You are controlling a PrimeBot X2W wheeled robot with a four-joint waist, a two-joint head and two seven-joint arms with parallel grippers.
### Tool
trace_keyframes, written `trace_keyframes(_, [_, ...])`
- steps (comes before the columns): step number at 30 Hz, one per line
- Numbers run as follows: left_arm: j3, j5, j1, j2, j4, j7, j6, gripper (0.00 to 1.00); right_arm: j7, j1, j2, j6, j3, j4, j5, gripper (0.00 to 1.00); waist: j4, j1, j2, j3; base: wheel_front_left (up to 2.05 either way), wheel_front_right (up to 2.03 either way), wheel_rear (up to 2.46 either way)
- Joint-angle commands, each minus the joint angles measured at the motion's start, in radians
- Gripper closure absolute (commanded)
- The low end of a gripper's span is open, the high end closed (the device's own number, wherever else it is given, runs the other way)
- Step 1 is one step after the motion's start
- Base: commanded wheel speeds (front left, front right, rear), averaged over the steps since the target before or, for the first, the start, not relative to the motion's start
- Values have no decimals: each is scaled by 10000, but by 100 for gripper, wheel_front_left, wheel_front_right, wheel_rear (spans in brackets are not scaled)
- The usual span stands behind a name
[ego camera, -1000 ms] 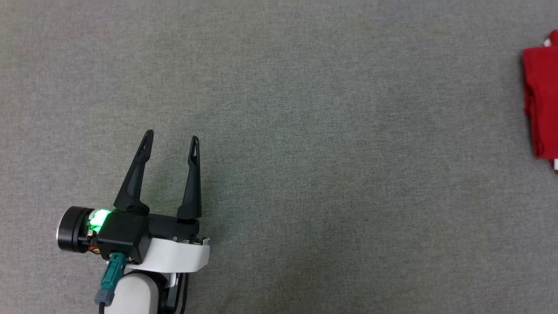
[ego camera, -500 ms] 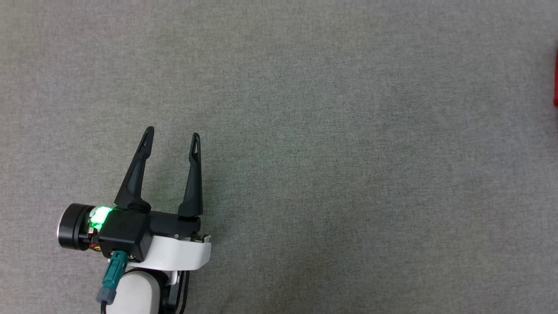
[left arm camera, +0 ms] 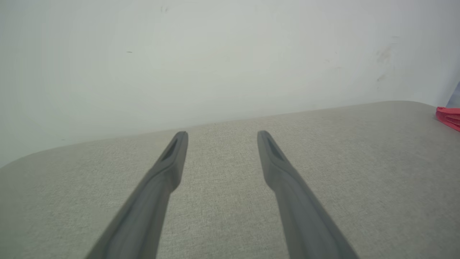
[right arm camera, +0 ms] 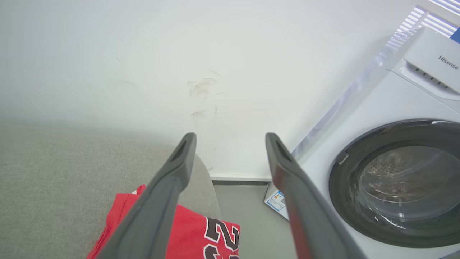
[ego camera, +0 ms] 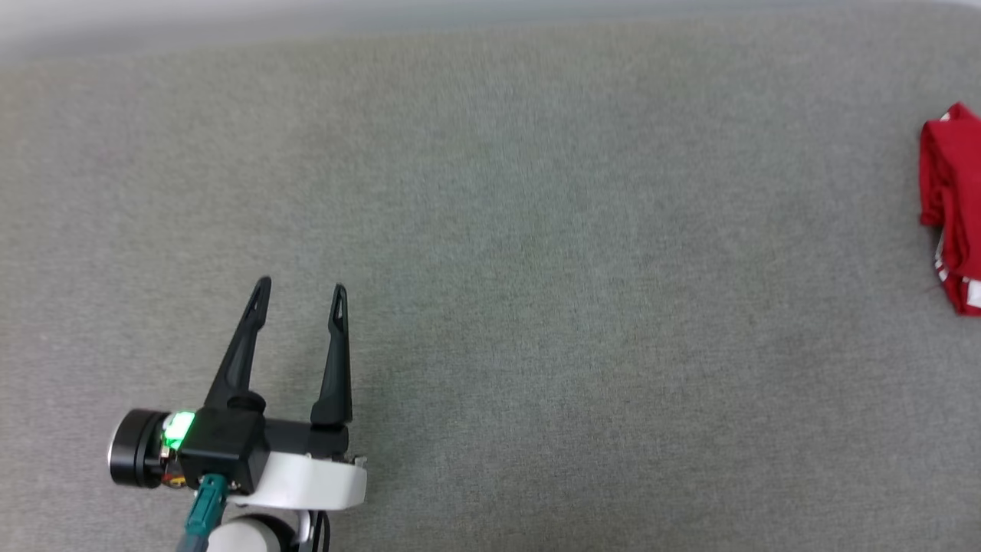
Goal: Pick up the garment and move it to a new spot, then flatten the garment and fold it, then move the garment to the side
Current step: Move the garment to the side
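Observation:
The garment [ego camera: 953,207], a red folded jersey with white-striped trim, lies at the far right edge of the grey table [ego camera: 536,268], partly cut off by the head view. In the right wrist view the garment [right arm camera: 194,233] shows a black "23" print and lies near the table's corner, under my right gripper [right arm camera: 230,138], which hangs above it open with nothing between its fingers. My left gripper [ego camera: 299,290] rests open over bare cloth at the lower left, far from the garment [left arm camera: 449,117], which is a red sliver in the left wrist view.
A white wall [left arm camera: 215,54] runs behind the table's far edge. Beyond the table's right end stands a white washing machine [right arm camera: 395,144] with a round dark door, on a grey floor [right arm camera: 248,216].
The head camera has tilted up and turned, so the table's far edge and more of the garment show. The left gripper has stayed open.

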Motion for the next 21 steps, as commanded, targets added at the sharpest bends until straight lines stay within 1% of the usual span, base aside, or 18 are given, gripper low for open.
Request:
trace_keyframes(1, [25, -59, 256, -19, 43, -22, 61, 0, -561, 345, 378, -16, -130, -565, -102, 0, 103, 1, 0, -560, 0, 0, 0])
trace_keyframes(4, [54, -95, 517, -45, 113, -22, 72, 0, -1221, 788, 971, -16, -125, -1445, -125, 0, 207, 1, 0, -941, 0, 0, 0])
trace_keyframes(7, [81, -152, 737, -65, 189, -22, 68, 0, -1648, 1256, 1522, -16, -45, -2357, -28, 0, 340, 1, 0, -1263, 0, 0, 0])
trace_keyframes(9, [106, -183, 831, -82, 225, -22, 58, 0, -1783, 1686, 1859, -15, 166, -2838, 66, 0, 460, 1, 0, -1425, 0, 0, 0])
trace_keyframes(10, [106, -183, 831, -82, 225, -22, 58, 0, -1783, 1686, 1859, -15, 166, -2838, 66, 0, 460, 1, 0, -1425, 0, 0, 0])
trace_keyframes(11, [144, -220, 938, -101, 270, -22, 50, 0, -1924, 1994, 2220, -16, 232, -3286, 196, 0, 591, 1, 0, -1585, 0, 0, 0])
trace_keyframes(13, [192, -274, 1022, -115, 341, -22, 18, 0, -2022, 2349, 2620, -18, 351, -3671, 383, 0, 726, 1, 0, -1725, 0, 0, 0])
trace_keyframes(14, [206, -324, 1032, -125, 376, -22, 2, 0, -2061, 2541, 2691, -16, 465, -3770, 477, 0, 806, 1, 0, -1793, 0, 0, 0])
trace_keyframes(17, [266, -370, 1163, -139, 497, -22, -76, 0, -2169, 3165, 3165, -15, 821, -4095, 496, 0, 993, 1, 0, -2014, 0, 0, 0])
trace_keyframes(18, [266, -370, 1163, -139, 497, -22, -76, 0, -2169, 3165, 3165, -15, 821, -4095, 496, 0, 993, 1, 0, -2014, 0, 0, 0])
trace_keyframes(21, [281, -394, 1265, -160, 607, -22, -104, 0, -2256, 3750, 3596, -16, 1016, -4218, 455, 0, 1162, 1, 0, -2229, 0, 0, 0])
